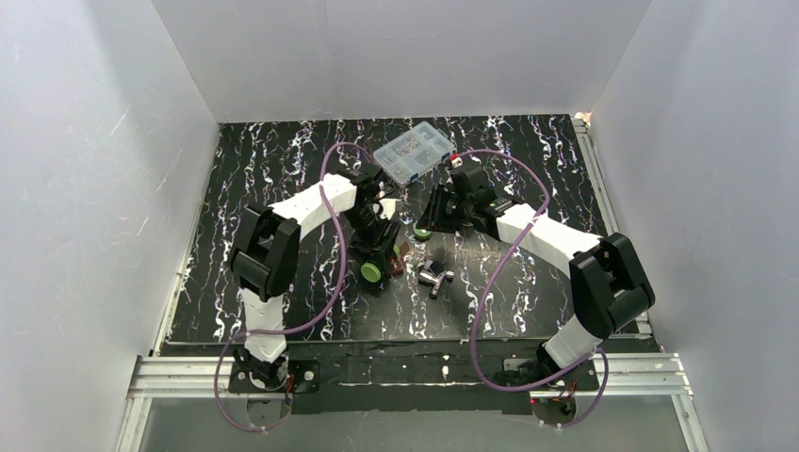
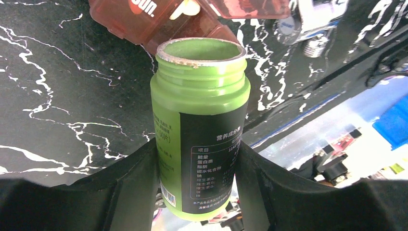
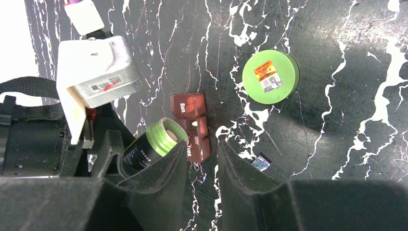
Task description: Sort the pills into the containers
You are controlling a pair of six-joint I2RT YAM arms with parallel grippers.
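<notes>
My left gripper [image 2: 199, 150] is shut on a green bottle with a dark label [image 2: 199, 120], which is uncapped and tilted with its open mouth toward a red-brown pill organizer [image 2: 144, 17]. A pale pill [image 2: 185, 8] shows in one of the organizer's compartments. The bottle's bright green cap [image 3: 270, 77] lies flat on the table. My right gripper [image 3: 202, 161] hangs open over bare table beside the organizer [image 3: 192, 126], with the held bottle [image 3: 154, 144] just left of its left finger. From above, the left gripper [image 1: 375, 252] and right gripper [image 1: 432, 222] face each other mid-table.
A clear plastic compartment box [image 1: 413, 151] stands at the back centre. Small dark and pale items [image 1: 435, 278] lie near the organizer [image 1: 400, 259]; what they are I cannot tell. A small foil scrap [image 3: 261, 162] lies by my right finger. White walls enclose the marbled black table [image 1: 283, 169].
</notes>
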